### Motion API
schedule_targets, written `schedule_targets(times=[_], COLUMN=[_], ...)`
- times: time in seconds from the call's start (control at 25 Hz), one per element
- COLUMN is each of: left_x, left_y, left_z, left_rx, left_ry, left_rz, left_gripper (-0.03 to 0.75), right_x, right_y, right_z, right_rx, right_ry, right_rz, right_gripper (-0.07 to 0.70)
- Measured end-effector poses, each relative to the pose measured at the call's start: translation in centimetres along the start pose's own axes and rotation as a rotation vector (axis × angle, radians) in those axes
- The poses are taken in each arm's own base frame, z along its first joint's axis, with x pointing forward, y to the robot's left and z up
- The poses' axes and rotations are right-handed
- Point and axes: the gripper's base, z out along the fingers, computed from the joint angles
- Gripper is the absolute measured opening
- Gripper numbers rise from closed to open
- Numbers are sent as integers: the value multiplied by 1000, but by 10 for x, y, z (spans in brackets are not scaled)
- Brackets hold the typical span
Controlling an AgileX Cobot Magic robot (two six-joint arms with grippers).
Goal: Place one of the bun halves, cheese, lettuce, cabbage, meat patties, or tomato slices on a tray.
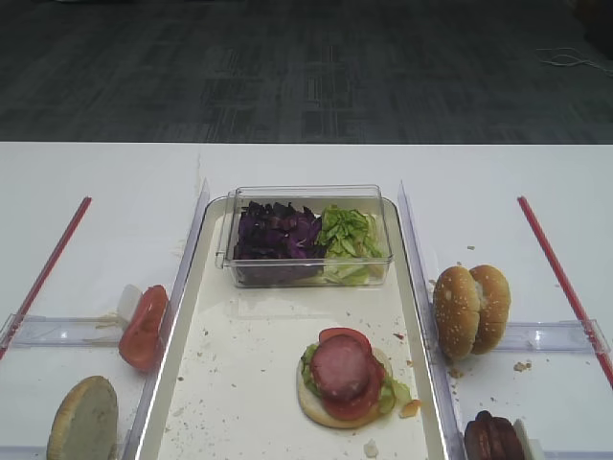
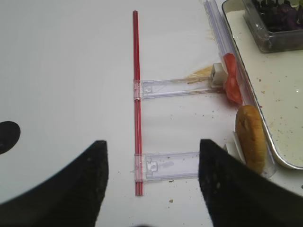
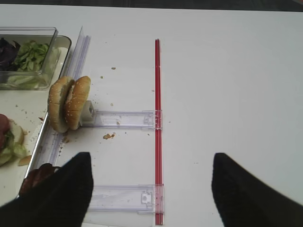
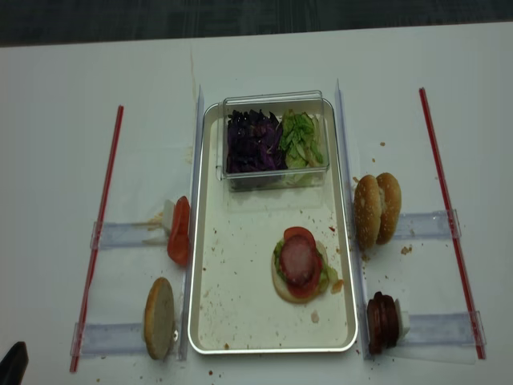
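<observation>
The white tray point(image 1: 192, 383) holds a bun half topped with lettuce, a tomato slice and a meat patty point(image 1: 340, 369). A clear box on it contains purple cabbage point(image 1: 278, 235) and lettuce point(image 1: 350, 235). Right of the tray stand two bun halves point(image 3: 68, 104) and dark meat patties point(image 3: 40, 177). Left of it stand tomato slices point(image 2: 230, 82) and another bun half point(image 2: 251, 137). Cheese is out of view. My right gripper point(image 3: 151, 158) hangs open over bare table, right of the patties. My left gripper point(image 2: 152, 144) is open too, left of the bun half.
Two red strips point(image 4: 100, 233) point(image 4: 449, 208) run along the table's outer sides, joined to clear plastic holders point(image 3: 125, 118) point(image 2: 175, 87) that prop the ingredients. Crumbs speckle the tray and the table point(image 3: 109, 136). Dark carpet lies beyond the table's far edge point(image 1: 306, 144).
</observation>
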Motion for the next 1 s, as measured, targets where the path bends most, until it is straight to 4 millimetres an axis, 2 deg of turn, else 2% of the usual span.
schedule_targets(times=[1.0], left_x=[0], left_y=[0], left_z=[0], left_rx=[0], left_ry=[0], left_rz=[0], left_gripper=[420], right_x=[0], right_y=[0], right_z=[0], right_rx=[0], right_ry=[1], right_rz=[0], right_gripper=[559])
